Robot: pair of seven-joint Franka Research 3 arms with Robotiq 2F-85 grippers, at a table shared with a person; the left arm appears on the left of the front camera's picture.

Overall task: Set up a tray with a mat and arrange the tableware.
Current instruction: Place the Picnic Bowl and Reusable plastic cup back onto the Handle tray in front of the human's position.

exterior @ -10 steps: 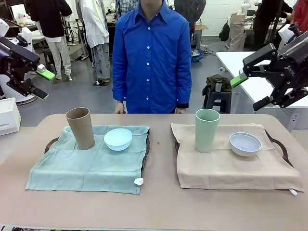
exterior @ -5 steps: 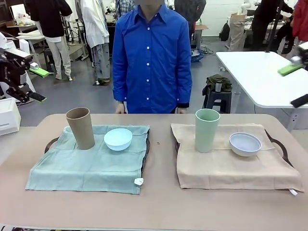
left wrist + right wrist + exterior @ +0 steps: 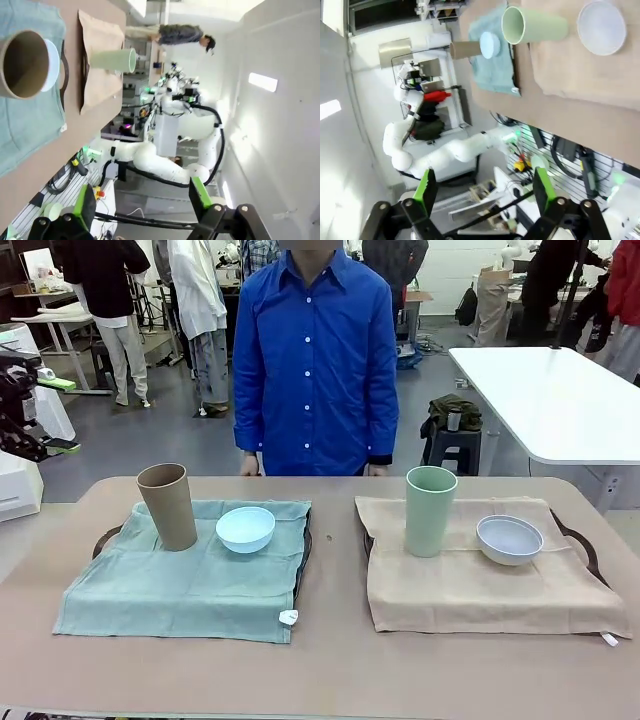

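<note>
On the sage-green mat point(image 3: 180, 580) at the left stand the tan-brown tumbler point(image 3: 168, 506) and, beside it, the light blue bowl point(image 3: 245, 529). The beige mat point(image 3: 480, 585) at the right carries the sage green tumbler point(image 3: 430, 510) and the pale grey-white bowl point(image 3: 509, 539). Dark tray handles point(image 3: 105, 538) stick out from under the mats. My left gripper point(image 3: 58, 415) hangs open high at the far left edge, well off the table. Its wrist view shows its open fingers point(image 3: 85, 205) and the tan-brown tumbler point(image 3: 22, 65). My right gripper point(image 3: 485, 189) is open, high up, out of the front view at the right.
A person in a blue shirt point(image 3: 315, 350) stands at the table's far edge, hands down by it. A white table point(image 3: 550, 400) stands behind at the right. The strip of table point(image 3: 330, 670) in front of the mats is bare.
Both arms have drawn back outward. The right gripper has gone out of the front view at the right. The left gripper has moved further left. The tableware has not moved.
</note>
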